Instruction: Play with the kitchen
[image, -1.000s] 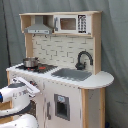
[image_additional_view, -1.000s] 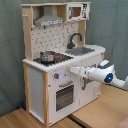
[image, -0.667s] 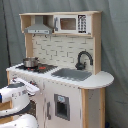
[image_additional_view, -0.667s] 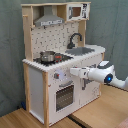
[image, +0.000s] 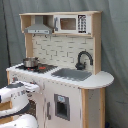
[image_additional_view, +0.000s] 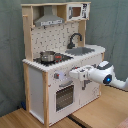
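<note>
The white and light-wood toy kitchen (image: 60, 50) stands in the middle of both exterior views. On its stovetop sits a small metal pot (image: 30, 62) (image_additional_view: 48, 56). Right of that are the grey sink (image: 72, 74) (image_additional_view: 82, 50) and the black faucet (image: 83, 59) (image_additional_view: 75, 39). Up top are the hood (image: 39, 27) and the microwave (image: 72, 23). My white arm reaches in level, and my gripper (image: 36, 87) (image_additional_view: 74, 75) is at the front panel just above the oven door (image_additional_view: 64, 96), below the counter edge. I cannot tell whether it touches the panel.
A grey curtain (image_additional_view: 10, 50) hangs behind the kitchen. The kitchen stands on wooden boards (image_additional_view: 30, 120). A lower cupboard door with a dark inset (image: 62, 106) sits under the sink. My arm's elbow (image_additional_view: 106, 75) is right of the kitchen in the second exterior view.
My gripper has turned in place. The kitchen itself has not moved.
</note>
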